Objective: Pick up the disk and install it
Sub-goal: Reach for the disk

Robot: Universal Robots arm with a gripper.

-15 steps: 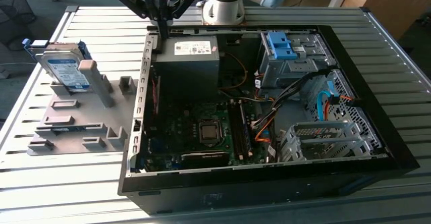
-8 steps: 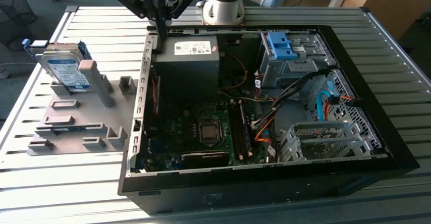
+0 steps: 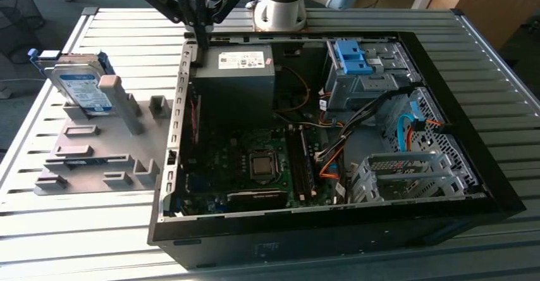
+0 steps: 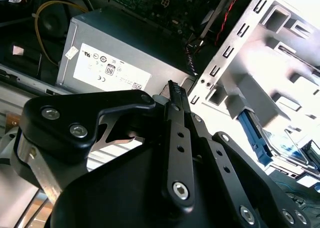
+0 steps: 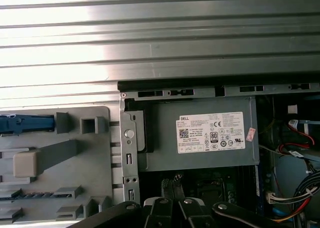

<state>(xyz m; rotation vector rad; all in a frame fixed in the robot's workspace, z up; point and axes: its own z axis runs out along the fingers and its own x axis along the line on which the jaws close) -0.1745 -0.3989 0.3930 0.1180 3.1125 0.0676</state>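
The disk (image 3: 81, 86), a silver-grey drive with a white-and-blue label and blue frame, stands on edge in the grey fixture (image 3: 93, 157) at the exterior view's left, beside the open computer case (image 3: 472, 167). Its blue frame shows in the second wrist view as disk (image 4: 282, 144) and in the first wrist view as disk (image 5: 25, 123). My gripper (image 3: 202, 44) hangs over the case's back-left corner, above the dark grey power supply (image 3: 236, 72), to the right of the disk and apart from it. Its fingers (image 5: 166, 188) are together with nothing between them; the gripper (image 4: 174, 86) is shut.
Inside the case lie a motherboard (image 3: 253, 161), cables, a blue plastic bracket (image 3: 350, 56) on the drive cage at the back right, and a metal bay (image 3: 405, 173) at the front right. The case's metal side wall (image 3: 177, 123) stands between fixture and interior. All rests on a slatted metal table (image 3: 76, 230).
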